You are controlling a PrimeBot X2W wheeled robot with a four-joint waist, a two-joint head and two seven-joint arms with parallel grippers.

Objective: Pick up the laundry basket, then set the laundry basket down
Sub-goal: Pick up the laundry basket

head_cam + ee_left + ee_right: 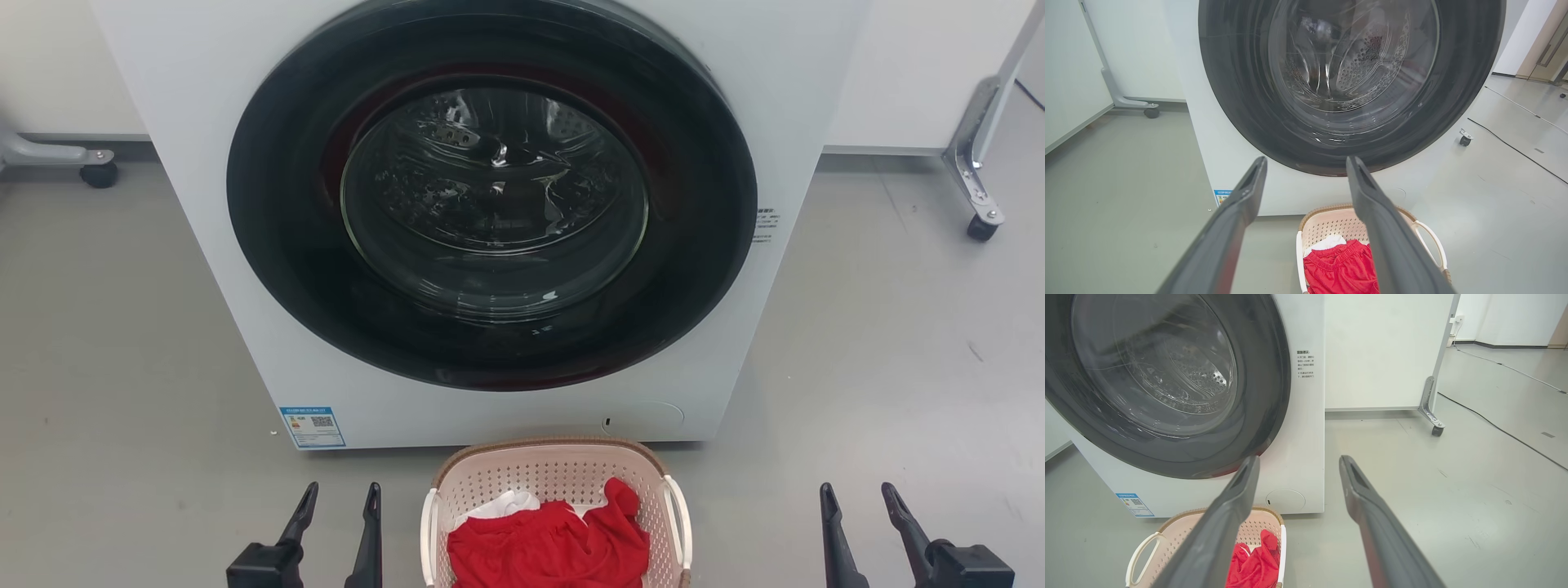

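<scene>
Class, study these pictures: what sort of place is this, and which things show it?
Likely a lab or test space set up for laundry, not a home: a washer stands on a grey floor, a laundry basket of clothes sits before it, and wheeled panels stand behind.

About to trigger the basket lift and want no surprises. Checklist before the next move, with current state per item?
1. State of left end effector: open and empty, ok.
2. State of right end effector: open and empty, ok.
3. Cream perforated plastic laundry basket with brown woven-look rim upright on the grey floor: ok.
4. Its white side handles free of cloth: ok.
5. End effectors at the handles: not ok. Both stand apart from the basket, the right one farther off.
6. Gap between basket and white front-loading washing machine: cannot tell.
</scene>
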